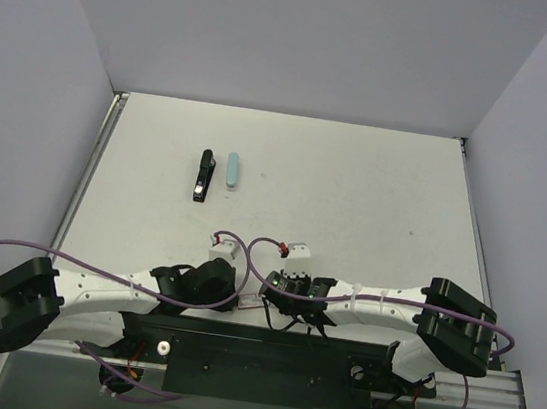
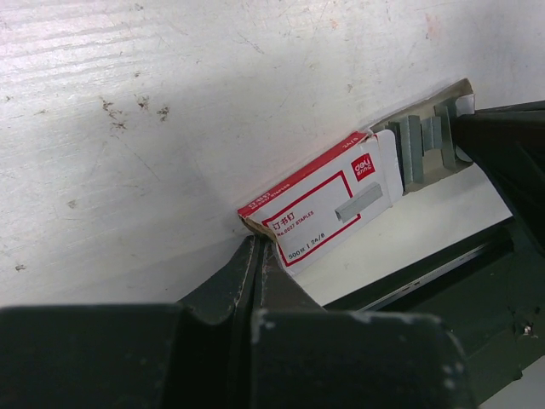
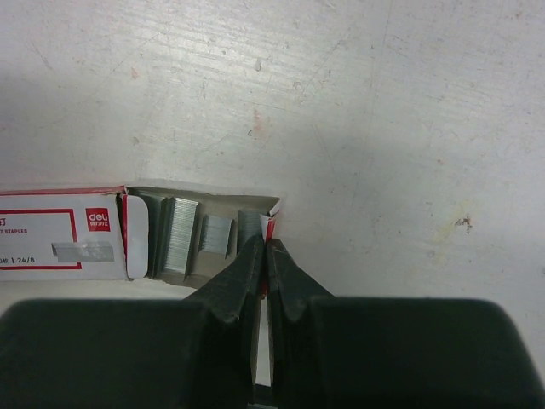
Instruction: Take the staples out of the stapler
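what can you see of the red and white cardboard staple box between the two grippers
The small red and white cardboard staple box lies level, low by the white table at its near edge. Its grey inner tray is slid partly out, showing silver staple strips. The left gripper is shut on the sleeve's closed end; the right gripper is shut on the tray's end flap.

Black stapler [image 1: 202, 176] up top, pale blue piece [image 1: 232, 170] beside it; white table [image 1: 375, 198] flecked with dark specks; box [image 2: 319, 209] white, red border, red logo, grey-brown inside; staples [image 3: 179, 237] silvery grey; cables [image 1: 5, 250] purple
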